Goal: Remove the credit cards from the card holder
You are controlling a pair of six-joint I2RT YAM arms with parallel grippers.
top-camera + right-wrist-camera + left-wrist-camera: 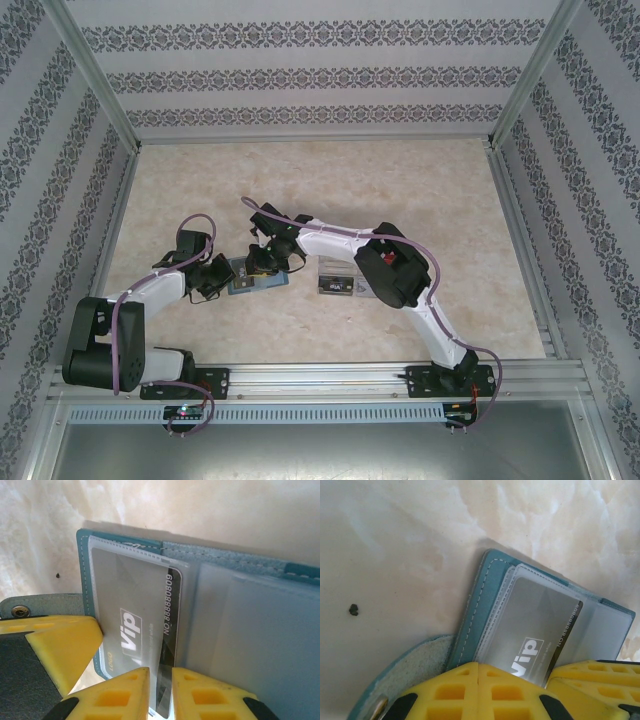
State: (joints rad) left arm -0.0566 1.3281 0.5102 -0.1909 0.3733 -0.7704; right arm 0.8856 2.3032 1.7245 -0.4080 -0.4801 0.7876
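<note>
The right fingers (125, 695) straddle the near edge of a silver-grey rectangular plastic VIP card (131, 600). The left fingers (455, 690), closed together, press on the open teal-blue flat card holder (235, 560) lying on the pale marbled worktop (200, 510). The card sits mostly inside its clear sleeve (125, 547), so I judge extraction barely begun.

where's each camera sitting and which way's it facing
top external: above and behind the robot, facing down onto the table; left arm, right arm show.
left wrist: on its arm, facing the card holder past the left end effector.
right wrist: on its arm, facing the credit card at the right end effector.
shared: both wrists see card and holder.
</note>
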